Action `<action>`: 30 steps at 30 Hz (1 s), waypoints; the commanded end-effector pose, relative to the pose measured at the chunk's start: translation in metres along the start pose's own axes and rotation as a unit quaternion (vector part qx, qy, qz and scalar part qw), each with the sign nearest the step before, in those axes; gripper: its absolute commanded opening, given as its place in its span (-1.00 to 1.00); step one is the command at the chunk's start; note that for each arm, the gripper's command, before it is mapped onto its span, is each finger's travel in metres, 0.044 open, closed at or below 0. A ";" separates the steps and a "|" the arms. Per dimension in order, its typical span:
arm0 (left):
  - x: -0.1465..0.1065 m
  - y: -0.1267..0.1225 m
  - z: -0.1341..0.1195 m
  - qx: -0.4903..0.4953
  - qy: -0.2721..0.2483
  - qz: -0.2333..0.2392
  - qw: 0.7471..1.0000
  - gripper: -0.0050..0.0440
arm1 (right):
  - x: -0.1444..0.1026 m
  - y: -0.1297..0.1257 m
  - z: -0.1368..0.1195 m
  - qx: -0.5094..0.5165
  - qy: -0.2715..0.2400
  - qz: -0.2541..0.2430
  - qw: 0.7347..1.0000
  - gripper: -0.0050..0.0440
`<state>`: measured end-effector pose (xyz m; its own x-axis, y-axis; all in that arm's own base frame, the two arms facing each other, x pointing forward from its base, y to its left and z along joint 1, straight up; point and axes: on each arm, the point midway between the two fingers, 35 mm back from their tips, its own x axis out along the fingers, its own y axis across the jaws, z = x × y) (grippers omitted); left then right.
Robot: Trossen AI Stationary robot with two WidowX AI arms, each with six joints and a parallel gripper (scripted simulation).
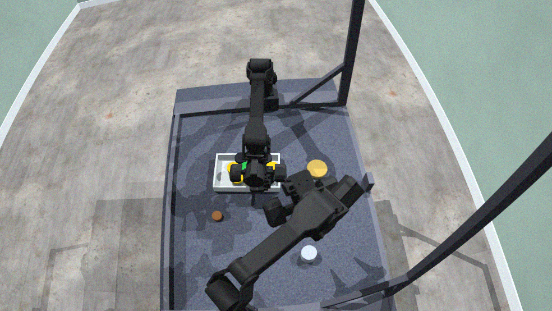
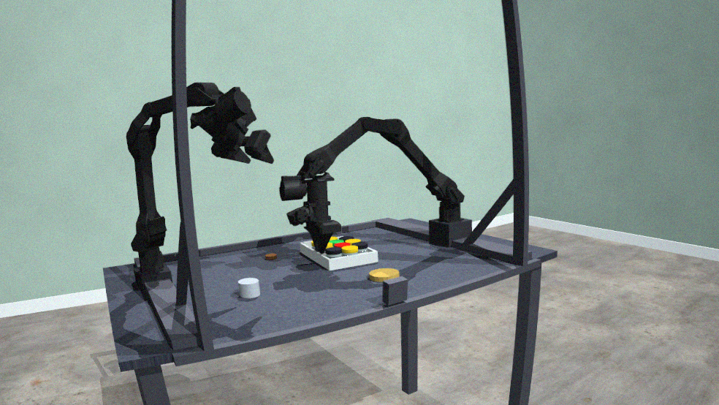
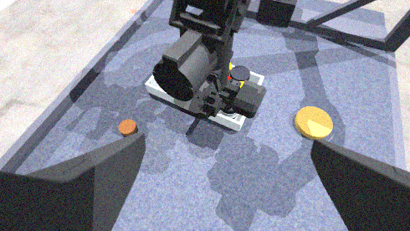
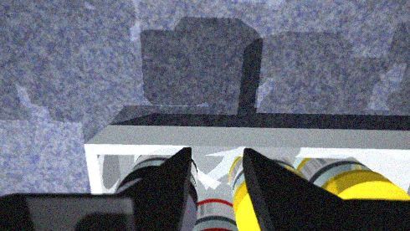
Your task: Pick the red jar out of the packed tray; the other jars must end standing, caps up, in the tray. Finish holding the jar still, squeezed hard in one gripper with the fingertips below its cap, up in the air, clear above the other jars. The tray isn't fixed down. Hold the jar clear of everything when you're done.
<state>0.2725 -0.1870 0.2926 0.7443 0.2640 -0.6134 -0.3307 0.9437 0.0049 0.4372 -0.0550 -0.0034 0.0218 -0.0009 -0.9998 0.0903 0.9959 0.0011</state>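
Note:
The white tray holds several jars with yellow, green and black caps, standing packed together. My right gripper points straight down into the tray. In the right wrist view its fingers stand apart, one on each side of the red jar, whose body shows a red band. A black-capped jar lies left of the fingers and yellow-capped jars lie right of them. The red cap shows beside the fingertips in the exterior view. My left gripper hangs open and empty, high above the table and away from the tray.
A yellow disc lies right of the tray and a small brown disc lies in front of it. A white cylinder stands nearer the left arm's base. A small dark block sits at the table edge. Dark frame posts rise at the table's sides.

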 end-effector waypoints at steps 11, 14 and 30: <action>-0.005 0.002 0.007 -0.012 -0.004 -0.007 1.000 1.00 | 0.001 -0.002 0.002 0.002 0.003 -0.002 1.000 0.22; -0.005 0.002 0.007 -0.012 -0.004 -0.007 1.000 1.00 | 0.001 -0.003 0.003 0.002 0.003 -0.002 1.000 0.22; -0.005 0.002 0.007 -0.012 -0.004 -0.007 1.000 1.00 | -0.012 -0.004 0.008 0.004 -0.009 -0.002 1.000 0.22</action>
<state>0.2725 -0.1870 0.2926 0.7443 0.2640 -0.6134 -0.3307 0.9437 0.0049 0.4385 -0.0546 -0.0058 0.0084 0.0009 -1.0000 0.0883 0.9961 0.0016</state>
